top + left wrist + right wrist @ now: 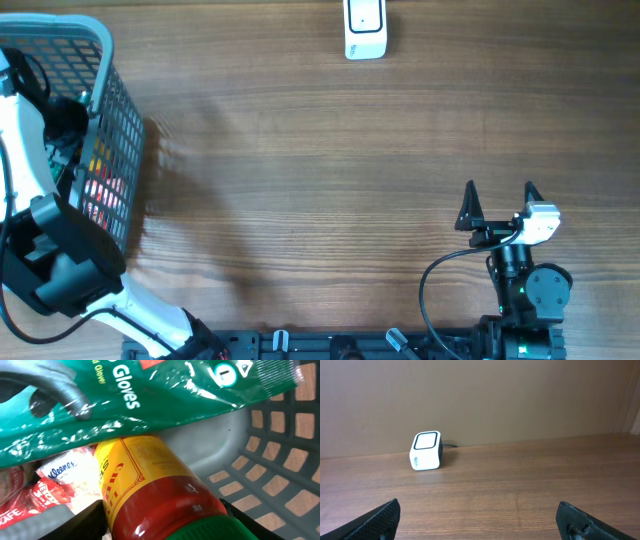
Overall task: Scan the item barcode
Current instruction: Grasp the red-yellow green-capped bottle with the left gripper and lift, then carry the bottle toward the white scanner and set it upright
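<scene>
Left fingers (245,520) are down in the basket (110,90) on the left of the desk (300,180), one either side of a yellow-and-red bottle (160,490) lying under a green gloves pack (150,395). Honestly can't tell if they're gripping it. Right fingers (470,205) sit spread wide, holding nothing, near right. Scanner (365,28) is at the far edge.

one basket (105,60), one scanner (365,28), one bottle (155,490), one glove pack (150,390), one tissue pack (67,472)

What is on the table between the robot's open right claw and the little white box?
Nothing. Only bare wooden table lies between the right gripper and the white scanner, as the right wrist view shows.
</scene>
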### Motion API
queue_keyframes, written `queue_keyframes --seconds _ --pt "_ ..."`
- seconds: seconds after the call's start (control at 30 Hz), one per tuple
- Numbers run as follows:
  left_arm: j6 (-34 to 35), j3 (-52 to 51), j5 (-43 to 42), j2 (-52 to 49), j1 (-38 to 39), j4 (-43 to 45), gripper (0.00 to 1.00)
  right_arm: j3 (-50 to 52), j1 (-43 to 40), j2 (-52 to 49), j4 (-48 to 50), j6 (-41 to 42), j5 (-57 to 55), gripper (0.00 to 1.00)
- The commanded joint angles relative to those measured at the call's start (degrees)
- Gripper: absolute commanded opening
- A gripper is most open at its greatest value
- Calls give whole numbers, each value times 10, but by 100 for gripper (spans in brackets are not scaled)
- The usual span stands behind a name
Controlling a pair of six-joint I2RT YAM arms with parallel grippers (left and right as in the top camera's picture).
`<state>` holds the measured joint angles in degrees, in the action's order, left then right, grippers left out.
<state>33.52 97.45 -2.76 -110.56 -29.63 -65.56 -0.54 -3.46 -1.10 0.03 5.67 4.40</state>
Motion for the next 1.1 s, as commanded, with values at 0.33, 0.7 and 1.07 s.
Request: queue_keyframes --seconds 0.33,0.7,1.07 --pt "0 31 9 90 1 -9 64 2 -1 3 1 -10 -8 100" --pt "0 116 -54 187 1 -4 65 2 -1 3 1 -10 -8 100" --pt "35 132 -162 270 17 58 64 2 -1 3 1 -10 -8 100"
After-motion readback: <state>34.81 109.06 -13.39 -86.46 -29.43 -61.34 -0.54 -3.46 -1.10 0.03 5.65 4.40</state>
